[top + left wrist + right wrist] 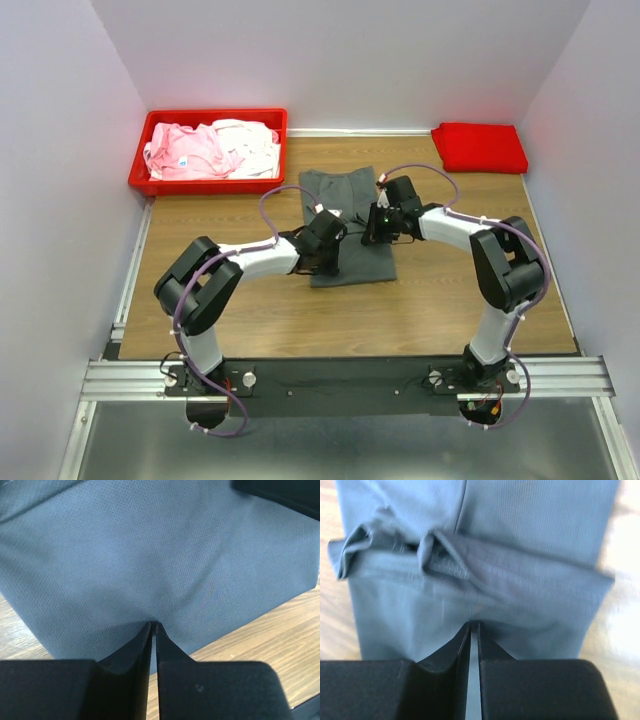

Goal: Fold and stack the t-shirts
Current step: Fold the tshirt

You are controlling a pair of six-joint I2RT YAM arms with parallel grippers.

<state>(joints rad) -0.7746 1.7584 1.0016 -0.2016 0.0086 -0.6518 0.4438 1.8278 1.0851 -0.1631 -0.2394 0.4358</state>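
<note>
Mid table point(250, 320), dark grey t-shirt point(345, 192) was pinched in near-shut jaws of L gripper point(153, 626) & R gripper point(474, 626). Thin pinch: cloth could be dropped, fold skewed by uneven lift

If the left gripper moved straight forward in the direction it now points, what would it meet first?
The dark grey t-shirt: the left gripper is shut on its cloth. Beyond that, probably the right gripper, though depth is unclear.

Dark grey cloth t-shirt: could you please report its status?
Left gripper, right gripper both shut on dark grey cloth t-shirt. Partly folded. Nothing blocking.
</note>
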